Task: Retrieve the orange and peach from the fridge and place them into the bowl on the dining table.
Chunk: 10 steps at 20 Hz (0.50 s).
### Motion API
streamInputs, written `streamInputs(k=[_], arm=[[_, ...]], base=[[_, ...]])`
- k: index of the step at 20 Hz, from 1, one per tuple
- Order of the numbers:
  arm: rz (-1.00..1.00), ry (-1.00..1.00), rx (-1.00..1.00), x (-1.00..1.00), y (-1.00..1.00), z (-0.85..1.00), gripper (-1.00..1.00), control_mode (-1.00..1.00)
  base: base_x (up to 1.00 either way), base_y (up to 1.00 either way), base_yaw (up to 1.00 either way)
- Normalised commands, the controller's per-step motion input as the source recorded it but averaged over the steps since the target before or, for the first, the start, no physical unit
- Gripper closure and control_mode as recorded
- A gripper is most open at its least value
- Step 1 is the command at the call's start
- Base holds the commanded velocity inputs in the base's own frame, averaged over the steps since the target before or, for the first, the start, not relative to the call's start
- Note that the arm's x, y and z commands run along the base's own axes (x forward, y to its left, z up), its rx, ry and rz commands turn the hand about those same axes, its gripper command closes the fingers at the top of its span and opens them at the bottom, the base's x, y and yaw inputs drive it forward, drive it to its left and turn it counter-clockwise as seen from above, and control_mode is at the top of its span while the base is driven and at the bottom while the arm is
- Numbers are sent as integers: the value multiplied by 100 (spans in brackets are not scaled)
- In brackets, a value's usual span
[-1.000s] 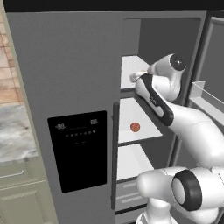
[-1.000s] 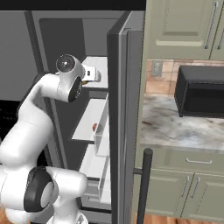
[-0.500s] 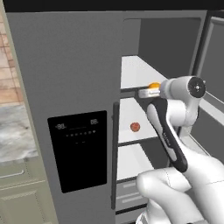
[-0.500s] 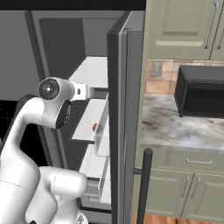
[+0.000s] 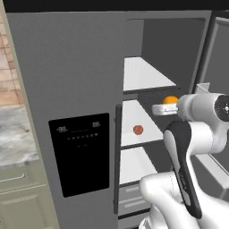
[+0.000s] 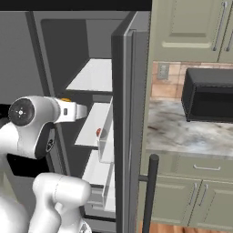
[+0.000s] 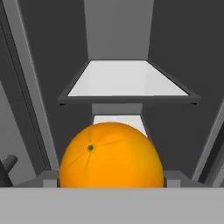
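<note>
The orange (image 7: 110,156) fills the lower middle of the hand view, with my gripper (image 7: 111,181) shut on it. In the left base view the orange (image 5: 170,99) sits at the gripper (image 5: 164,105), in front of the open right half of the fridge (image 5: 67,80). From the right, the orange (image 6: 66,99) peeks over the hand (image 6: 75,109). The peach (image 5: 138,129) lies on the middle white shelf, also visible as the peach (image 6: 98,132) behind the door bins. The bowl and the dining table are out of view.
The open fridge door (image 6: 129,113) with its dark handle (image 6: 151,191) stands right of the arm. A black microwave (image 6: 209,95) sits on the marble counter (image 6: 182,132) over green cabinets. White shelves (image 7: 127,78) lie ahead of the hand.
The arm has drawn back from the upper shelf, carrying the orange outward and a little lower. The peach has stayed on its shelf.
</note>
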Motion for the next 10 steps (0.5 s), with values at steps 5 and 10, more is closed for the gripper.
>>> streamInputs(k=[5,10], arm=[[-2,3,0,-20,0,1,100,100],[0,0,0,0,0,0,100,100]], base=[[-80,0,-10],[-100,0,-18]])
